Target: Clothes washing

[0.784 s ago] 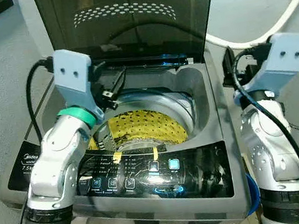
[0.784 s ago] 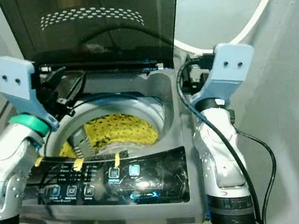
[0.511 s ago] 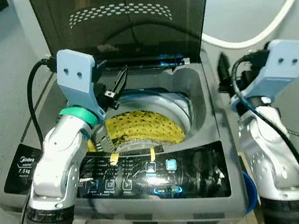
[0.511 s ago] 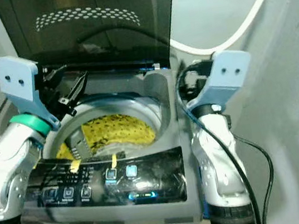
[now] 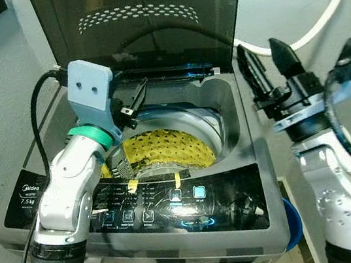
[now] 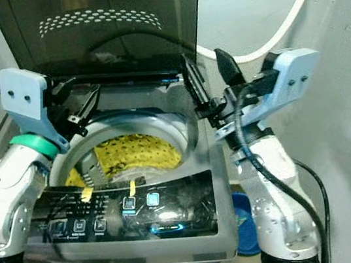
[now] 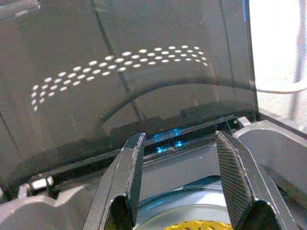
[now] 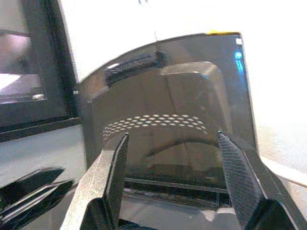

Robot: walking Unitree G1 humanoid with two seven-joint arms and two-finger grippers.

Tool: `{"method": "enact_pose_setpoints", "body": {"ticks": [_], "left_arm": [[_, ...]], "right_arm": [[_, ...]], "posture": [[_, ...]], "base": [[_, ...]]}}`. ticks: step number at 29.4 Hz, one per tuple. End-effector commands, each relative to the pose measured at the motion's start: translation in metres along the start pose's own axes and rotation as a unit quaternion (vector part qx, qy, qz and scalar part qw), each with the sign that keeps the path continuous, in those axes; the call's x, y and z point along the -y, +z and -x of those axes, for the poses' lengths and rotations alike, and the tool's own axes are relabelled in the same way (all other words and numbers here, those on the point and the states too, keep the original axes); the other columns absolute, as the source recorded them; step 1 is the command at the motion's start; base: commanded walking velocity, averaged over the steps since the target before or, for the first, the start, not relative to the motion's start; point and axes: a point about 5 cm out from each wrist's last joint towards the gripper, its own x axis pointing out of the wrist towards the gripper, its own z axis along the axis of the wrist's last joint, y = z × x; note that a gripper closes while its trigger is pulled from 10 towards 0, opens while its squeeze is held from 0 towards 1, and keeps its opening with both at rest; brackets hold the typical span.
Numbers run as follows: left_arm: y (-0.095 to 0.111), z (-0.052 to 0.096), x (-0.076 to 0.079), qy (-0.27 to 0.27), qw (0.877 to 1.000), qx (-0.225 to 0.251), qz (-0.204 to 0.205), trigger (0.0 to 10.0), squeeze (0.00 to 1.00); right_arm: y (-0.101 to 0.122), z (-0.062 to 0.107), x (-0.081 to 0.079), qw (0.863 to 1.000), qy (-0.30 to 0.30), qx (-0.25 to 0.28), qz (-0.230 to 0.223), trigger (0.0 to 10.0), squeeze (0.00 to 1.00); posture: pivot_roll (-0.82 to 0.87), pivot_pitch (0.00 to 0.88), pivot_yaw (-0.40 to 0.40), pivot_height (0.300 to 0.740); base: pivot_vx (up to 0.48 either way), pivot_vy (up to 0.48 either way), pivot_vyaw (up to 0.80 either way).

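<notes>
A grey top-loading washing machine (image 5: 249, 160) stands with its dark tinted lid (image 5: 146, 23) raised upright. A yellow patterned garment (image 5: 165, 149) lies in the drum. My left gripper (image 5: 136, 99) hovers over the drum's back left rim, open with nothing between its fingers, and faces the lid (image 7: 120, 72) in the left wrist view. My right gripper (image 5: 257, 52) is raised over the machine's right back corner, close to the lid's right edge, fingers pointing up, open and holding nothing. The right wrist view looks across at the lid (image 8: 163, 100) between the open fingers (image 8: 110, 167).
The lit control panel (image 5: 173, 201) runs along the machine's front. A white hose (image 5: 318, 24) curves along the wall behind my right arm. A blue basin (image 5: 293, 223) sits on the floor by the machine's right front corner. Walls close in on both sides.
My right arm has swung its gripper up and inward toward the lid's right edge, bringing the black fingers into view. The left arm has held nearly still. The camera shifted slightly.
</notes>
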Motion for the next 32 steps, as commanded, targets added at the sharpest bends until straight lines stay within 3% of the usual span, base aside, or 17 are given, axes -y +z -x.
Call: {"method": "enact_pose_setpoints", "body": {"ticks": [1,5,13,16,18,19,21,22,24,25,26,28,32], "left_arm": [[0.020,-0.003,-0.010,0.001,0.998,0.042,-0.054,10.0,0.00],[0.040,-0.007,-0.021,0.003,0.994,0.069,-0.081,10.0,0.00],[0.061,-0.020,-0.039,0.012,0.992,0.101,-0.071,10.0,0.00],[0.063,-0.029,-0.015,-0.044,0.989,0.119,-0.082,10.0,0.00],[0.072,-0.032,0.007,-0.078,0.975,0.157,-0.136,10.0,0.00],[0.072,-0.032,0.007,-0.078,0.975,0.157,-0.136,10.0,0.00],[0.082,-0.033,0.031,-0.120,0.958,0.199,-0.170,10.0,0.00],[0.082,-0.033,0.031,-0.120,0.958,0.199,-0.170,10.0,0.00],[0.089,-0.029,0.058,-0.194,0.944,0.223,-0.149,10.0,0.00],[0.090,-0.026,0.065,-0.216,0.940,0.227,-0.135,10.0,0.00],[0.091,-0.023,0.069,-0.235,0.938,0.227,-0.120,10.0,0.00],[0.092,-0.021,0.066,-0.222,0.940,0.228,-0.124,10.0,0.00],[0.082,-0.022,0.055,-0.166,0.946,0.222,-0.167,10.0,0.00]], "right_arm": [[0.005,0.003,0.000,1.000,0.020,0.006,-0.003,10.0,0.00],[0.006,0.005,0.003,1.000,0.019,0.004,0.002,10.0,0.00],[0.005,0.002,0.001,1.000,0.021,0.012,-0.010,10.0,0.00],[0.009,0.000,0.001,0.999,0.026,0.023,-0.025,10.0,0.00],[0.011,0.000,0.002,0.999,0.028,0.027,-0.032,10.0,0.00],[0.011,0.000,0.002,0.999,0.028,0.027,-0.032,10.0,0.00],[0.010,-0.001,0.001,0.999,0.032,0.026,-0.034,10.0,0.00],[0.010,-0.001,0.001,0.999,0.032,0.026,-0.034,10.0,0.00],[0.008,-0.002,-0.002,0.998,0.035,0.027,-0.041,10.0,0.00],[0.007,-0.003,-0.004,0.998,0.037,0.027,-0.044,10.0,0.00],[0.006,-0.003,-0.006,0.998,0.039,0.025,-0.045,10.0,0.00],[0.005,-0.001,-0.007,0.998,0.041,0.024,-0.045,10.0,0.00],[0.005,0.000,-0.007,0.998,0.030,0.025,-0.049,10.0,0.00]], "posture": [[0.02,0.046,0.110,0.740],[0.03,0.049,0.113,0.740],[0.05,0.052,0.125,0.740],[0.06,0.061,0.120,0.740],[0.06,0.061,0.120,0.740],[0.06,0.061,0.120,0.740],[0.06,0.055,0.122,0.740],[0.06,0.055,0.122,0.740],[0.06,0.064,0.122,0.740],[0.06,0.064,0.123,0.740],[0.06,0.062,0.130,0.740],[0.06,0.060,0.141,0.740],[0.07,0.065,0.145,0.740]], "base": [[0.000,0.000,0.00],[0.000,0.000,0.00],[0.000,0.000,0.00],[0.000,0.000,0.00],[0.000,0.000,0.00],[0.000,0.000,0.00],[0.000,0.000,0.00],[0.000,0.000,0.00],[0.000,0.000,0.00],[0.000,0.000,0.00],[0.000,0.000,0.00],[0.000,0.000,0.00],[0.000,0.000,0.00]]}}
